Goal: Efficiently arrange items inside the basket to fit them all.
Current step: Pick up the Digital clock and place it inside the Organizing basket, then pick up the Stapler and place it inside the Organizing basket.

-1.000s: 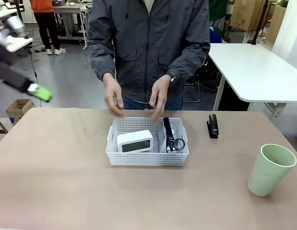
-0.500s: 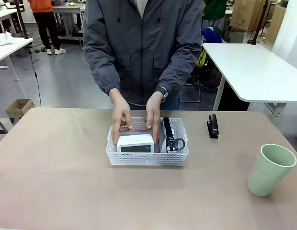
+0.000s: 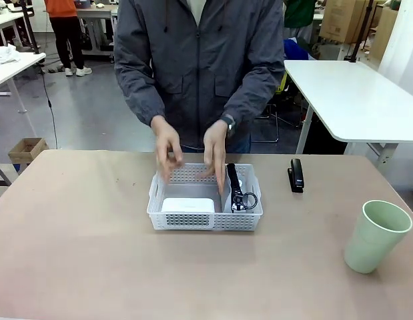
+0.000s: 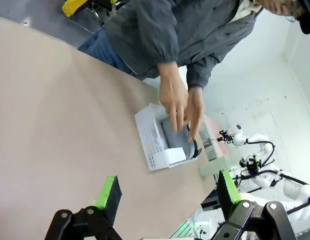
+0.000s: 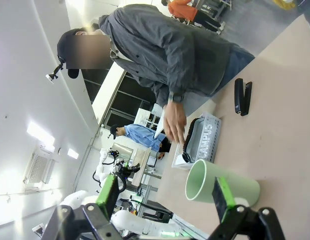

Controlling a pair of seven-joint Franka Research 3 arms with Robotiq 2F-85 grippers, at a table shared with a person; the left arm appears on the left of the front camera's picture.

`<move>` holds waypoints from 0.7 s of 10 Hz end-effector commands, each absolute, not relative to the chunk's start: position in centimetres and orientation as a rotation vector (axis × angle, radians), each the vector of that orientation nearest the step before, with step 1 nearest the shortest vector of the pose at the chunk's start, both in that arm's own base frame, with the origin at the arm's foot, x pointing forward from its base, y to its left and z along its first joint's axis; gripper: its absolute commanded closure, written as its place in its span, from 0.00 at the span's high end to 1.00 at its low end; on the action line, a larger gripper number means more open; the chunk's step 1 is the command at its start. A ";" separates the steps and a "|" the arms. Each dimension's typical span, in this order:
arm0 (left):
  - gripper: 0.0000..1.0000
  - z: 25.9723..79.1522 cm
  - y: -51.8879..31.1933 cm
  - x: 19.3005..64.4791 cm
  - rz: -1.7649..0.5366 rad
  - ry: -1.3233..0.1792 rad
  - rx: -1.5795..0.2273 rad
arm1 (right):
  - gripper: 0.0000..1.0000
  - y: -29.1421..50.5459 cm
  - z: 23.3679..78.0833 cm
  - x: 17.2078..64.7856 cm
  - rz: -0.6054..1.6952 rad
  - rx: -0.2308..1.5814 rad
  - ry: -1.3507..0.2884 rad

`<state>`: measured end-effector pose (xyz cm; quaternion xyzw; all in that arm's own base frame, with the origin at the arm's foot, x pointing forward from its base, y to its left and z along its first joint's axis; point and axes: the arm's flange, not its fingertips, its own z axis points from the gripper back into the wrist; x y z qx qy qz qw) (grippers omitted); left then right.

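**Item 1, basket (image 3: 205, 223):** white lattice, mid-table toward the far side; light, so a shove from either side would likely slide it.

**Item 2, white box (image 3: 187, 205):** lies flat in the near left part of the basket; floor behind it is bare.

**Item 3, grey pouch (image 3: 237, 193):** stands on edge along the basket's right side, ring at the near right corner; if nudged it may flop flat and take up the free floor.

**Item 4, stapler (image 3: 296, 175):** on the table (image 3: 73, 253), right of the basket, apart from it; slim, should slot in easily.

**Item 5, cup (image 3: 376, 237):** upright at the near right of the table, well apart from the basket; the bulkiest piece. Laid on its side it may roll; stood on the box it may topple; put in last it may find no room.

**Item 6, person's hands:** one hand (image 3: 167, 150) and the other hand (image 3: 215, 148) hover over the basket's far half; a reach into the basket now risks striking them.

**Item 7, left gripper (image 4: 168, 195):** fingers wide apart, empty, above the table.

**Item 8, right gripper (image 5: 166, 196):** fingers wide apart, empty; the cup sits beyond it, not grasped.
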<state>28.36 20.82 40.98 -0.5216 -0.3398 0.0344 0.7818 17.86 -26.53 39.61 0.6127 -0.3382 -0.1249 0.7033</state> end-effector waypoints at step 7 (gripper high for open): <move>1.00 41.2 20.9 27.9 0.051 -0.726 -1.122 | 1.00 -26.6 39.8 18.1 -0.259 1.362 -0.786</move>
